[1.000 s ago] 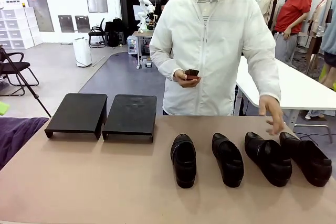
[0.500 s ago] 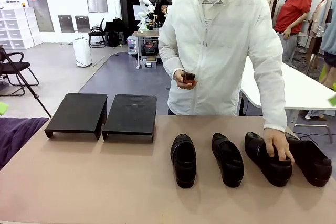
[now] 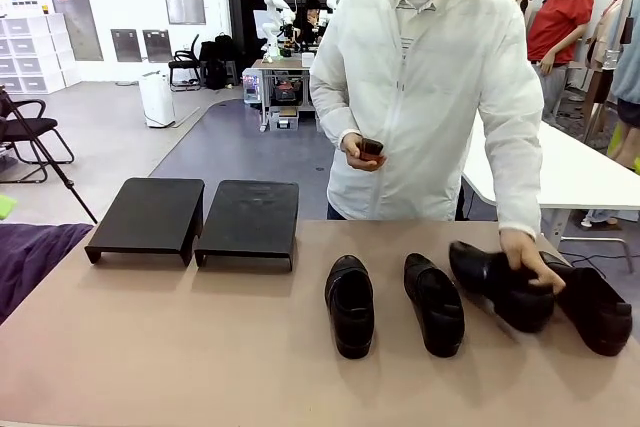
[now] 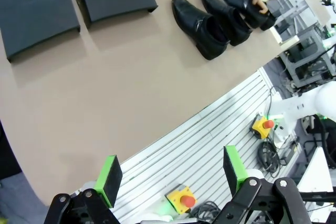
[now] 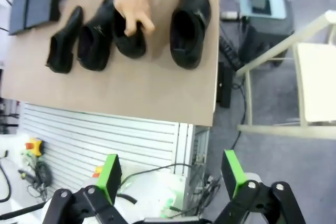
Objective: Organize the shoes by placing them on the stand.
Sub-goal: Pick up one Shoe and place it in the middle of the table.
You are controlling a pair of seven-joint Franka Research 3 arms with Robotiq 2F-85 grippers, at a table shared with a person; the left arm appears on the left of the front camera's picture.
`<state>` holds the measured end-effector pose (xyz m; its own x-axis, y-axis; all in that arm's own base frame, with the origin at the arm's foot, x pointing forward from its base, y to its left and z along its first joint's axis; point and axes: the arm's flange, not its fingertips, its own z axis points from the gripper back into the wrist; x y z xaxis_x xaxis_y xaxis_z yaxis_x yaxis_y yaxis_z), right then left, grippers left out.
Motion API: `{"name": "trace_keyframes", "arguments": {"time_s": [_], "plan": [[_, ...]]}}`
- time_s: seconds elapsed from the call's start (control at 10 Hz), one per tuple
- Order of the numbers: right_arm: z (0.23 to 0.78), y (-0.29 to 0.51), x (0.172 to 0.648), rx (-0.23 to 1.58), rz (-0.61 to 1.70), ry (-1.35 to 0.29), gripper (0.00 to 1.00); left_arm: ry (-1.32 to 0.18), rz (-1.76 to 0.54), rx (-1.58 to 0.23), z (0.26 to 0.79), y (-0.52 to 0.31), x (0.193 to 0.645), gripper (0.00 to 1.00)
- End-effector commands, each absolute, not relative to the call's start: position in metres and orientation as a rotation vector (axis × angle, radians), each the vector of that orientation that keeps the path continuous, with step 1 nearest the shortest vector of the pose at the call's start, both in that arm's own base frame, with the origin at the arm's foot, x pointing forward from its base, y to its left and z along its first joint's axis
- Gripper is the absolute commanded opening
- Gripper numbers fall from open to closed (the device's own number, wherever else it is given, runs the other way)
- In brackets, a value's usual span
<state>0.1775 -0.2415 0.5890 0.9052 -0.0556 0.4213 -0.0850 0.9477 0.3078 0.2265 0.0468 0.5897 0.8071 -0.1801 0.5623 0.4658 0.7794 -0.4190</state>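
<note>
One shoe [image 3: 482,273] now tilted up in person's hand [image 3: 530,265], earlier flat; left tool [image 4: 171,172], right tool [image 5: 171,173] spread.

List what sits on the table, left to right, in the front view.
Left matte-black sloped stand platform → right stand platform → first glossy black leather slip-on shoe → second shoe → third shoe, under the person's hand → fourth shoe.

At right in the front view the person's hand [image 3: 530,263] covers the rear of one shoe [image 3: 482,271], and the dark thing [image 3: 371,146] in the other hand [image 3: 356,154] is too small to identify.
</note>
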Motion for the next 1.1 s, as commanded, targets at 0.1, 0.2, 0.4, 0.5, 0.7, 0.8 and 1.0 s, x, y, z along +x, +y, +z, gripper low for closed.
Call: {"name": "trace_keyframes", "arguments": {"time_s": [0.1, 0.2, 0.4, 0.5, 0.7, 0.8, 1.0], "plan": [[0.589, -0.241, 0.177, 0.327, 0.015, -0.441, 1.0, -0.531, -0.385, -0.595, 0.591, 0.048, 0.226, 1.0], [0.589, -0.241, 0.177, 0.327, 0.015, -0.441, 1.0, -0.531, -0.385, -0.595, 0.591, 0.048, 0.226, 1.0], [0.586, -0.22, 0.195, 0.333, 0.041, -0.399, 1.0, -0.531, -0.385, -0.595, 0.591, 0.048, 0.226, 1.0], [0.589, -0.193, 0.212, 0.335, 0.052, -0.379, 1.0, -0.531, -0.385, -0.595, 0.591, 0.048, 0.226, 1.0], [0.598, -0.107, 0.258, 0.352, 0.059, -0.32, 1.0, -0.531, -0.385, -0.595, 0.591, 0.048, 0.226, 1.0], [0.6, -0.061, 0.274, 0.347, 0.108, -0.3, 1.0, -0.531, -0.385, -0.595, 0.591, 0.048, 0.226, 1.0], [0.6, 0.054, 0.291, 0.27, 0.168, -0.222, 1.0, -0.531, -0.385, -0.595, 0.591, 0.048, 0.226, 1.0]]}}
